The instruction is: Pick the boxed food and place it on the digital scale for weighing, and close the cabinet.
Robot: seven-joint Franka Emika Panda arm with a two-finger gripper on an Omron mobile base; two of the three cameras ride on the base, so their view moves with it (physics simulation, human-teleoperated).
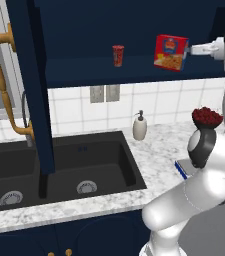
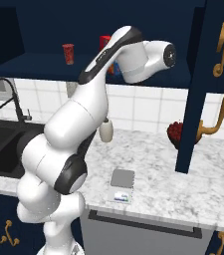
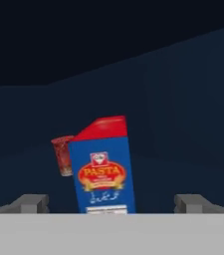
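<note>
So the gripper (image 3: 111,204) has its jaws spread wide with nothing clamped, and the boxed food (image 3: 103,169) stands upright right between the two fingertips (image 3: 31,203), not touching either. The box sits on the shelf of the cabinet (image 1: 134,70), whose door (image 1: 31,85) hangs open, with a small red cup (image 1: 118,55) further left. The digital scale (image 2: 122,184) lies down on the marble counter (image 2: 183,184).

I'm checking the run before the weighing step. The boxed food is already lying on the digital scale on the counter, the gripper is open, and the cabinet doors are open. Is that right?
Not quite. The boxed food is not on the digital scale; it stands on the shelf of the cabinet, as the left base view shows, with the scale's top bare in the right base view. The gripper is open, at the box, and the cabinet doors are open.
</note>
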